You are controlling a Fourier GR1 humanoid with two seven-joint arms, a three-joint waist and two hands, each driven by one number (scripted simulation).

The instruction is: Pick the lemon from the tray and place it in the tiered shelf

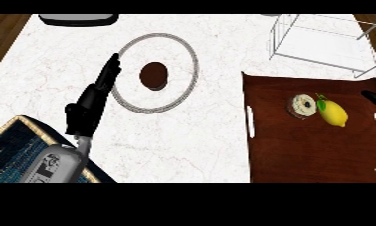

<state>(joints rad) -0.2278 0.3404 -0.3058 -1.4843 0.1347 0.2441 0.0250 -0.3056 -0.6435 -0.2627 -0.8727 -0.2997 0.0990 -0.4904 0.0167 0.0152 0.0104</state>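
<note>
Head view, looking steeply down on a white marbled counter point(191, 140). The yellow oval lemon with a small green leaf point(333, 114) lies on the dark brown wooden tray point(294, 150) at the right, in the tray's far half, just beside or touching a small cream-topped cupcake on its left; contact cannot be settled from this angle. The white wire tiered shelf point(321, 46), the destination, stands beyond the tray's far edge at upper right, so the carry from lemon to shelf is judged short. The black left hand point(89, 104), on its grey forearm point(57, 164), shows at the left with fingers straight and together, seen edge-on and holding nothing; its fingertips point at the left rim of a round clear plate with a grey speckled rim point(158, 34), which bears a dark brown disc point(154, 74) at its centre. This hand is well apart from tray and lemon, and the plate lies between them. Only a black tip of the right hand shows at the right edge, though the lemon lies on that side, so the pick is judged not yet begun. A tan-edged basket with dark blue lining point(18, 130) sits at lower left, and a dark flat object point(77, 19) at the far left edge.
</note>
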